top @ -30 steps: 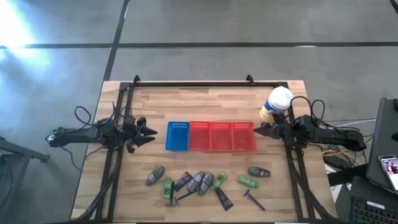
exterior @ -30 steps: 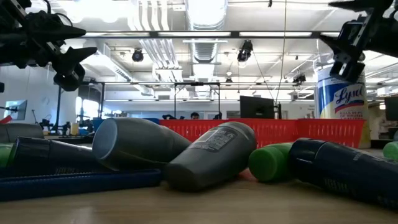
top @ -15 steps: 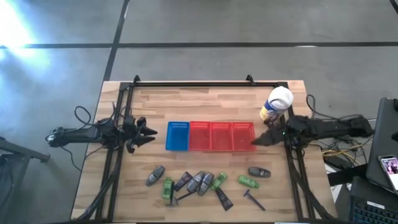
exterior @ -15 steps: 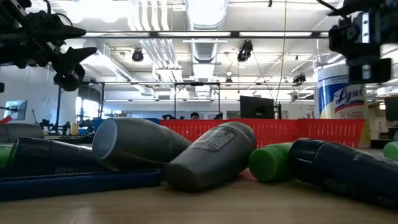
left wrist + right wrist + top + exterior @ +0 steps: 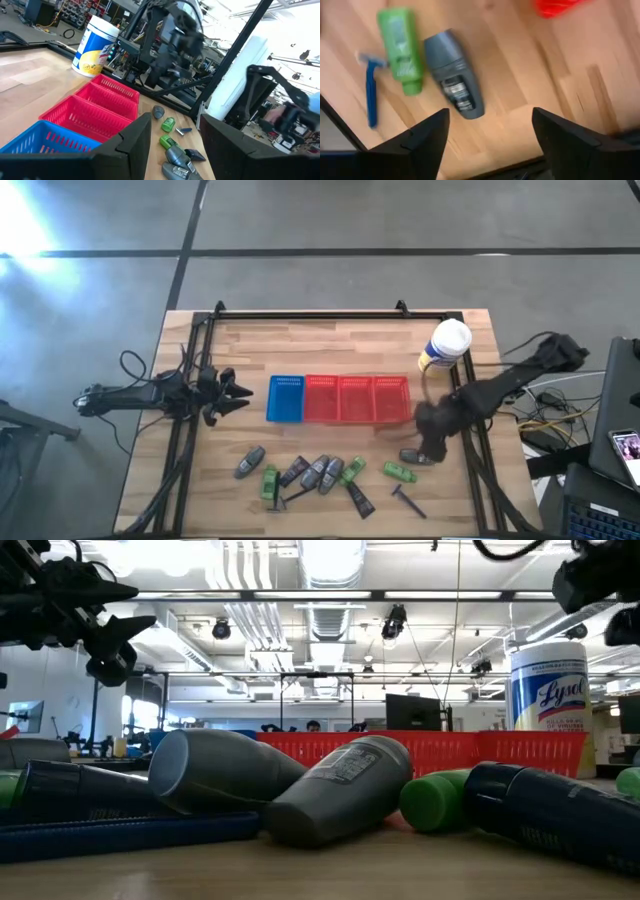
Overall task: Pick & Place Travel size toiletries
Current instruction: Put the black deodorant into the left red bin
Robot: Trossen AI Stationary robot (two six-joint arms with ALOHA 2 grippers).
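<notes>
Right gripper hangs over the grey deodorant stick at the counter's near right, jaws spread wide — evidently lined up to straddle it. Green bottle and blue razor lie just beside. Left gripper waits, jaws open, near the blue basket — baskets presumably the destination.

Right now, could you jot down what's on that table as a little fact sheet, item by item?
Baskets: one blue basket, three red baskets, in a row
Canister: white-and-yellow canister, upright, beside the red end
Toiletries: grey sticks, green bottles, dark navy tubes, razors, scattered along the table's front
Right claw: open, over a lone grey stick lying next to a green bottle
Left claw: open, waiting beside the blue basket
</notes>
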